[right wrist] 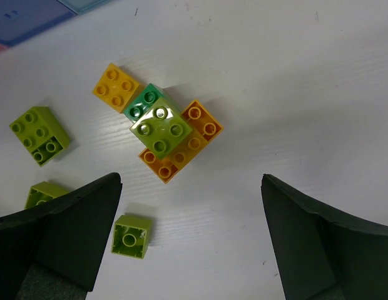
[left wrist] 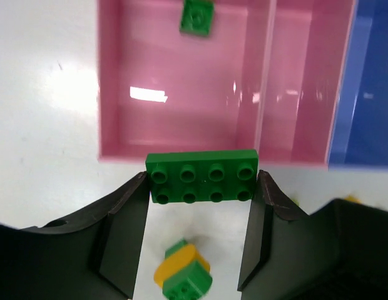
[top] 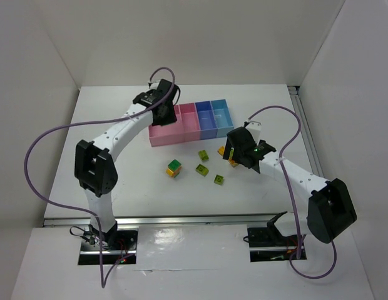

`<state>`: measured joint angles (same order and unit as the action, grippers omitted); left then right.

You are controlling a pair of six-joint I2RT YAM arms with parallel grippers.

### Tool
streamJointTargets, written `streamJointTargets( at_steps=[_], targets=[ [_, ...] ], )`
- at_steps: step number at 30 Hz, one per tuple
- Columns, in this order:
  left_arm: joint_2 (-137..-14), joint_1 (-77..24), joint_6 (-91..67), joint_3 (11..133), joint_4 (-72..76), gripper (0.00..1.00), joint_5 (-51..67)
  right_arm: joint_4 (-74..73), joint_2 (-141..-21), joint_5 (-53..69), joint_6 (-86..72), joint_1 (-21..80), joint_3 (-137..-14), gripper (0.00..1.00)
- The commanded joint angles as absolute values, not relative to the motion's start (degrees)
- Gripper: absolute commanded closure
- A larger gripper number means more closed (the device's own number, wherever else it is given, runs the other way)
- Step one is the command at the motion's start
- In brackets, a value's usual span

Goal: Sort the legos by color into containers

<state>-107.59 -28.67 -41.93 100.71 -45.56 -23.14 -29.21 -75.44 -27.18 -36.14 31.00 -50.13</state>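
Now left fingers [left wrist: 122, 240] clamp dark green plate [left wrist: 203, 178] by pink bin [left wrist: 194, 122]; right fingers [right wrist: 69, 234] apart above stacked bricks [right wrist: 163, 128].

White left arm [top: 122, 134] and right arm [top: 294, 176], black joints [top: 94, 165], purple cables [top: 26, 161].

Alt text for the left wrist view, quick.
The left gripper clamps a dark green eight-stud brick at the near wall of a pink bin, where another dark green piece lies. A green-and-orange stack sits on the table below.
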Motion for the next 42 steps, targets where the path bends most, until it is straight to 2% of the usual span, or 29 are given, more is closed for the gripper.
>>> streamJointTargets(
  at_steps=[1,2,3,4,5,8,11,14,15,16,22,24,26,32,34,39,42],
  targets=[
    [-112.66,-23.84,-39.03,105.19,-46.24,0.57,-23.04,-28.65,-73.74,-27.86,-36.04,31.64,-51.06,0.0],
    [-114.07,-23.04,-39.02,107.82,-45.53,0.57,-22.24,-28.65,-73.13,-27.86,-36.04,31.64,-51.06,0.0],
    [-117.21,-22.42,-37.98,109.23,-45.53,0.48,-21.63,-29.26,-73.13,-28.38,-36.04,31.64,-51.06,0.0],
    [-118.81,-21.54,-37.36,110.55,-45.53,0.3,-20.93,-29.27,-73.13,-28.39,-36.04,31.64,-51.06,0.0],
    [-120.48,-21.53,-36.57,112.13,-44.74,0.19,-19.96,-29.27,-72.6,-28.39,-36.04,31.64,-51.06,0.0],
    [-123.05,-20.74,-34.37,118.38,-46.84,0.09,-18.45,-31.02,-72.6,-29.26,-36.04,31.64,-51.68,0.0],
    [-117.98,-21.45,-31.91,114.89,-46.15,0.1,-18.46,-32.51,-70.68,-31.19,-36.04,31.64,-51.68,0.0],
    [-111.99,-23.64,-24.81,105.76,-43.08,0.1,-14.08,-30.86,-69.27,-29.63,-34.11,31.64,-50.71,0.0],
    [-106.93,-23.64,-22.52,99.21,-41.41,0.1,-11.71,-30.15,-68.56,-28.84,-34.1,31.64,-49.84,0.0],
    [-104.44,-24.34,-18.41,96.01,-38.7,0.1,-6.29,-29.62,-68.55,-28.22,-34.1,31.64,-49.14,0.0],
    [-90.54,-27.85,-15.12,76.31,-37.97,0.1,1.14,-26.55,-70.58,-22.24,-32.0,32.17,-48.61,0.0],
    [-88.77,-29.96,-13.72,73.49,-37.44,0.08,2.1,-24.53,-70.58,-20.66,-31.99,32.7,-48.6,0.0],
    [-88.77,-31.81,-12.31,72.07,-36.83,0.0,1.59,-23.91,-71.28,-20.05,-31.99,32.7,-48.6,0.0],
    [-93.24,-37.0,-8.96,73.2,-36.83,0.0,-2.0,-25.13,-74.71,-20.74,-31.99,32.7,-50.54,0.0],
    [-95.35,-37.53,-9.66,73.83,-36.83,0.04,-4.03,-25.83,-75.32,-21.26,-32.6,32.7,-50.54,0.0],
    [-99.4,-37.53,-9.67,75.15,-37.35,0.27,-3.7,-26.46,-75.32,-21.8,-32.61,32.7,-51.06,0.0],
    [-100.11,-38.58,-9.14,75.15,-37.35,0.27,-5.61,-25.93,-74.71,-21.18,-32.61,32.7,-50.54,0.0]
  ],
)
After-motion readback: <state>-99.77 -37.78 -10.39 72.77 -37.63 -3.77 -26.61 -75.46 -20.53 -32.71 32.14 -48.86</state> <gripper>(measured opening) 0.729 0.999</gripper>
